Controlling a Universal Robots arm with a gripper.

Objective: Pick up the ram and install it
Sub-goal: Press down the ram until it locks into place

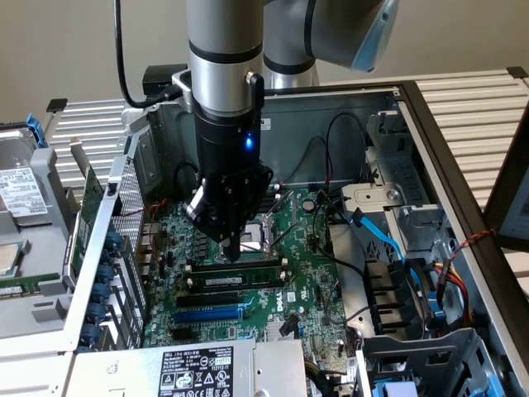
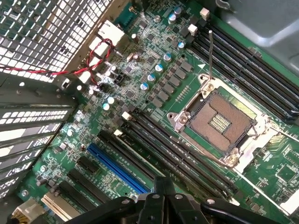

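The end effector is closed all the way, its fingers brought together to a narrow tip, and it grips nothing. In the exterior view that tip points down onto the ram, one long thin stick seated in a memory slot directly beneath it; the tip looks to be touching or just above the stick's upper edge, and which of the two cannot be told. The ram has a white label on its side away from the arm. Beyond that is one long blue slot.

Behind the end effector sits one square processor socket, open, with its metal frame around it. The wrist view shows this socket plainly, flanked by two banks of long black memory slots, one bank between the socket and the blue slot, the other on the socket's far side; the end effector appears at the frame's edge as dark closed fingers.

The exterior view adds the open computer case around the green motherboard, the arm rising above, one blue cable and black cables beside the board.
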